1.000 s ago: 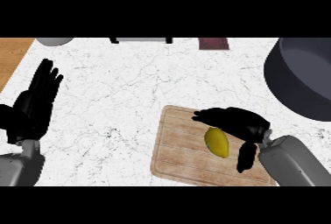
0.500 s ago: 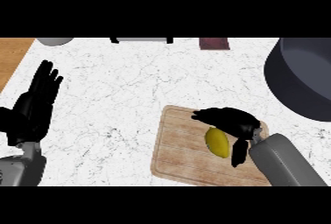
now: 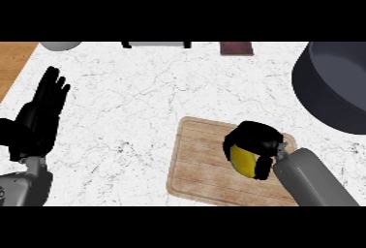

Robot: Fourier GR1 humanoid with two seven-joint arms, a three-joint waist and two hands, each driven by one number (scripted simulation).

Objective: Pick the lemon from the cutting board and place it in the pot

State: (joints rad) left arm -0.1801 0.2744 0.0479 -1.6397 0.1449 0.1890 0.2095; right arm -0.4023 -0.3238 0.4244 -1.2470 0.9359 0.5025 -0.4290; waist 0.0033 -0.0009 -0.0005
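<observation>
White marble surface (image 3: 157,97) fills the view, dark veins running all across it, with a strip of wood at its far left edge. Big dark grey pot (image 3: 336,87) sits at the right edge, partly cut off by the frame, well apart from the action. Next down in size, the wooden cutting board (image 3: 207,169) lies lower centre-right, flat on the surface. Over on the left, the left robot hand (image 3: 39,121) rests with fingers straight and spread, pointing up, touching nothing. On the board now: the right robot hand (image 3: 253,140) is curled over the lemon (image 3: 244,162), fingers wrapped round its top and side, the yellow skin peeking out below the black fingers. The lemon is at the board's right half, nowhere near the pot. Whether it is lifted off the wood cannot be told.
</observation>
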